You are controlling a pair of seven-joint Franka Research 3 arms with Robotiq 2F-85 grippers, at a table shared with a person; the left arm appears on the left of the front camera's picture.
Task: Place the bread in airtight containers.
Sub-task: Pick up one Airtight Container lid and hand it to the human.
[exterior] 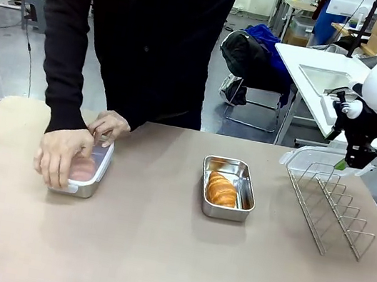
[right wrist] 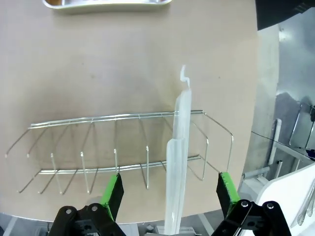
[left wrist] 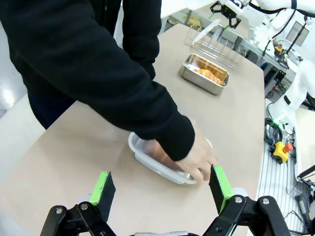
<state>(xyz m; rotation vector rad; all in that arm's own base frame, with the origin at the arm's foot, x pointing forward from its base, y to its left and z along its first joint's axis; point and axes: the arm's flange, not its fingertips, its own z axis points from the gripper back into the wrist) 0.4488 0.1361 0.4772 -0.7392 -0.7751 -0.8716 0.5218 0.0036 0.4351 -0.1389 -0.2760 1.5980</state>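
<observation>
A croissant lies in an open steel container at the table's middle. To the left, a person's hands press a clear lid onto a second container; what it holds is mostly hidden. My left gripper hovers open to the left of that container. My right gripper is open over the wire rack. A clear lid stands on edge in the rack, between the right gripper's spread fingers, untouched.
The person stands at the far edge, leaning over the left half of the table. The rack takes up the right side near the table's edge. Bare tabletop runs along the front. A white side table stands behind on the right.
</observation>
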